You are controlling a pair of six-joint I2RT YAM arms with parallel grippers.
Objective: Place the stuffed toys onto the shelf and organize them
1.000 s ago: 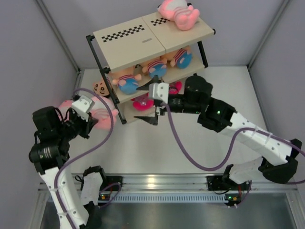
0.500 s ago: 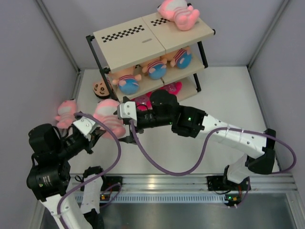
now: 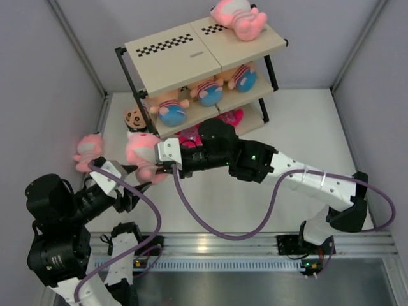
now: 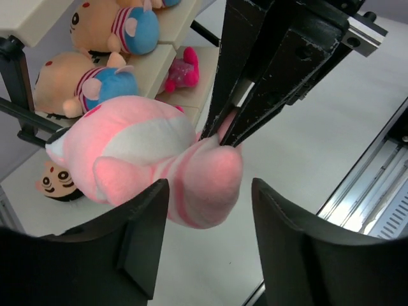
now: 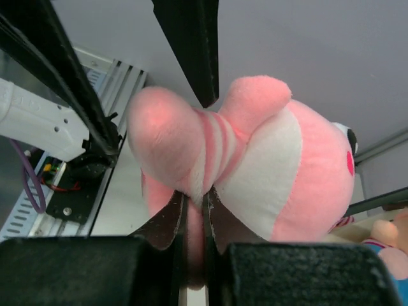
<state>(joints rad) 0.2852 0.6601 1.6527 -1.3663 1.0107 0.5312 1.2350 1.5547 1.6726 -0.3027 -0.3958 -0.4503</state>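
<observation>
Arm point(image 3: 287, 172) outstretched, jaws on pink doll point(image 3: 141, 150)

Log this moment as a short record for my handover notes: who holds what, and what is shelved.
held item: pink stuffed toy, off the shelf
right gripper: shut on its striped middle
left gripper: open, fingers either side of it
top board: one pink doll
middle board: three boy dolls
table: another pink toy; a lone boy doll by the shelf's left end
</observation>
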